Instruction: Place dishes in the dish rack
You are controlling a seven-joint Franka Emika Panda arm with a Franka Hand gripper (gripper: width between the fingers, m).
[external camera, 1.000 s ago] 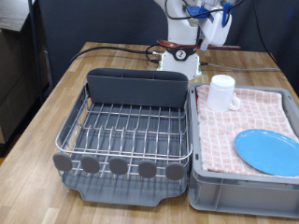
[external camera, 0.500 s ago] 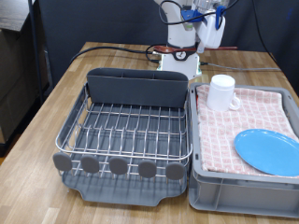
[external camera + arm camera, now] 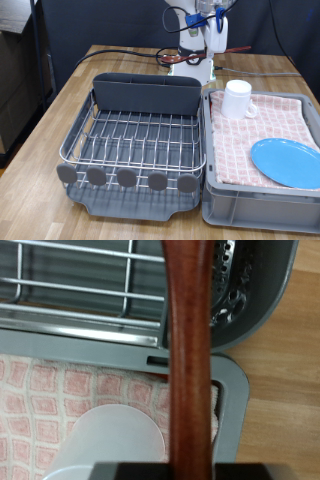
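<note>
My gripper (image 3: pixel 213 38) hangs high over the table's far side, behind the dish rack's tall grey back compartment (image 3: pixel 148 95). It is shut on the dark-brown wooden spoon (image 3: pixel 190 350), whose handle runs down the middle of the wrist view. The spoon's end shows reddish-brown below the gripper in the exterior view (image 3: pixel 181 57). The silver wire dish rack (image 3: pixel 140 140) holds no dishes. The white mug (image 3: pixel 237 98) stands on the checked cloth and also shows in the wrist view (image 3: pixel 110 440). The light-blue plate (image 3: pixel 290 162) lies on the cloth at the exterior view's right.
A grey plastic crate (image 3: pixel 255 205) lined with red-and-white checked cloth (image 3: pixel 262 125) stands right of the rack. Round grey knobs (image 3: pixel 126 179) line the rack's near edge. Black cables (image 3: pixel 120 52) cross the wooden table (image 3: pixel 40 140) behind the rack.
My gripper has moved towards the exterior view's left and slightly down with the spoon in it. The mug, plate and rack have not moved.
</note>
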